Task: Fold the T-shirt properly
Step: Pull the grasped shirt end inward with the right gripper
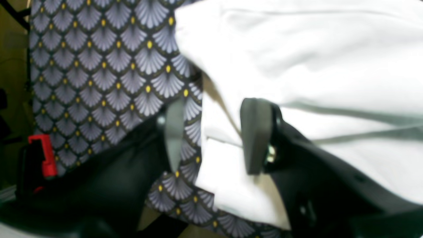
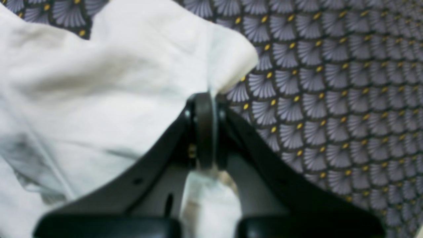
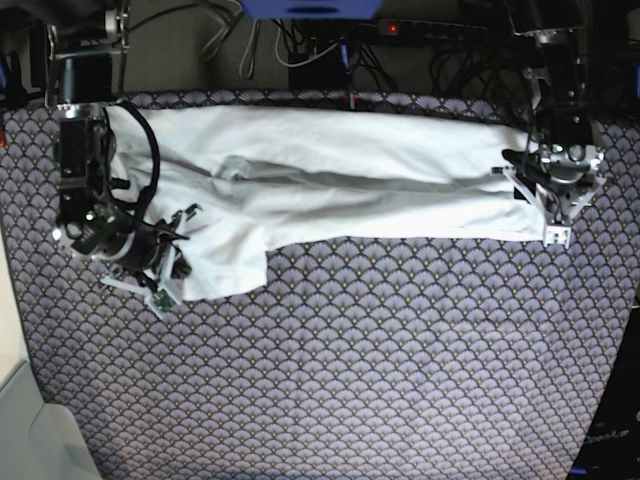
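The T-shirt (image 3: pixel 330 185) was spread between both grippers on the patterned tablecloth (image 3: pixel 380 360). Its edge was pinched by the right gripper (image 2: pixel 205 129); the left gripper (image 1: pixel 211 135) straddled its corner, jaws apart. No writing was legible.

2 black arms, black hands (image 2: pixel 205 132) with dark grey pads (image 1: pixel 256 135), looping black cables (image 3: pixel 150 160)
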### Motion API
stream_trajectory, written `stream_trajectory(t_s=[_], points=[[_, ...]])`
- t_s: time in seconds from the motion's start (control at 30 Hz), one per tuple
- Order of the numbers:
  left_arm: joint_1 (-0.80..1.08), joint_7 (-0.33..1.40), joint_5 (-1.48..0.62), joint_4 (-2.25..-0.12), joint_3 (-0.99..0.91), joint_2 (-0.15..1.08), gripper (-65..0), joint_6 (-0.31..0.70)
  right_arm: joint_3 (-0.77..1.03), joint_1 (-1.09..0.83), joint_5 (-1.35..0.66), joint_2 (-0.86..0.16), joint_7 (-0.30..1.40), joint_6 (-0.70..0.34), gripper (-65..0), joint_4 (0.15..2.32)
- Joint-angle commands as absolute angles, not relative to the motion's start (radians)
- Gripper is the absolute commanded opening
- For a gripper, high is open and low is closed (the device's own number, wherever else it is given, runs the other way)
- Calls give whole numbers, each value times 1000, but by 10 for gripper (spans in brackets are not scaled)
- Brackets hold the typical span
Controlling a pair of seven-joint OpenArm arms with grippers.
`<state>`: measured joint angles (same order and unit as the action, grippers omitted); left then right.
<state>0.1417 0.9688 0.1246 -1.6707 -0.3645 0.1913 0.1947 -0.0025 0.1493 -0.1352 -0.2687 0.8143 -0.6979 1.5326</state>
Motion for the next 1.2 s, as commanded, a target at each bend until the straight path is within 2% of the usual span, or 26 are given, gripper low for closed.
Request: stream_trajectory(t_s=[0.0, 0.2, 0.5, 0.87, 1.17], points=[[131, 960, 130, -1687, -367, 203, -370, 189, 2, 143, -148, -278, 814, -698, -650, 1583], [131, 960, 128, -1687, -367, 217, -368, 189, 65, 39, -148, -275, 834, -698, -650, 1745], [125, 958, 122, -1632, -364, 254, -368, 189, 145, -102, -148, -275, 834, -698, -650, 1876], [124, 917, 124, -1632, -366, 257, -367, 191, 162, -220, -147, -277, 834, -698, -650, 1911], [125, 869, 128, -1570, -366, 257, -366, 191, 255, -246, -147, -277, 834, -698, -650, 1911]])
